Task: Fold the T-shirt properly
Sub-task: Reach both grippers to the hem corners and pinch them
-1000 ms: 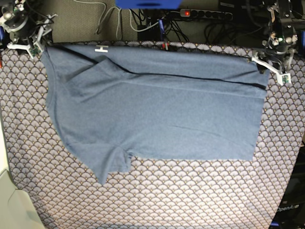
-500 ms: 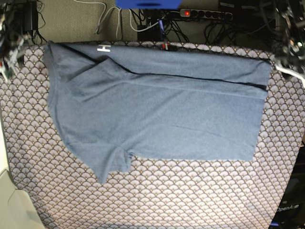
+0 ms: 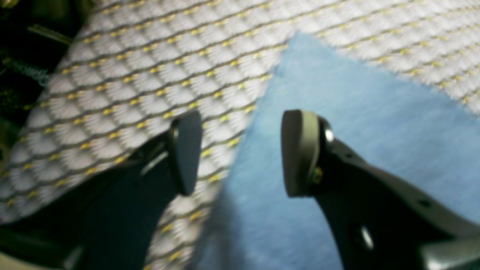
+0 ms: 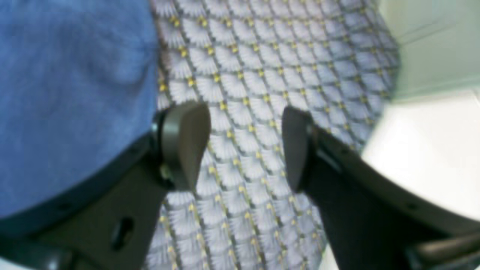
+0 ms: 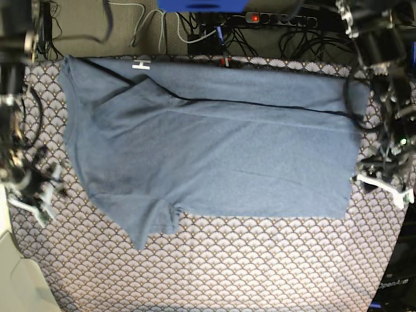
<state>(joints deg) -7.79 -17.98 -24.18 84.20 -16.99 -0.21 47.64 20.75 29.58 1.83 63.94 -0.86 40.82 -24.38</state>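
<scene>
The slate-blue T-shirt [image 5: 214, 149] lies flat on the scallop-patterned tablecloth [image 5: 227, 273], its far edge folded over, with a bit of white lettering [image 5: 140, 64] showing at the far left. One sleeve points to the near left. My left gripper [image 5: 383, 187] hangs open at the shirt's near right corner. In the left wrist view it [image 3: 240, 153] straddles the shirt's edge [image 3: 337, 112]. My right gripper [image 5: 40, 200] is open beside the shirt's left side. In the right wrist view it [image 4: 240, 146] is over bare cloth, with the shirt [image 4: 75, 93] to its left.
A power strip and tangled cables [image 5: 279, 19] run behind the table's far edge, next to a blue object [image 5: 201, 5]. A pale surface [image 5: 13, 273] borders the near left corner and also shows in the right wrist view [image 4: 431, 150].
Both arms have moved from the shirt's far corners toward the near side, along its left and right edges. The shirt has not moved.
</scene>
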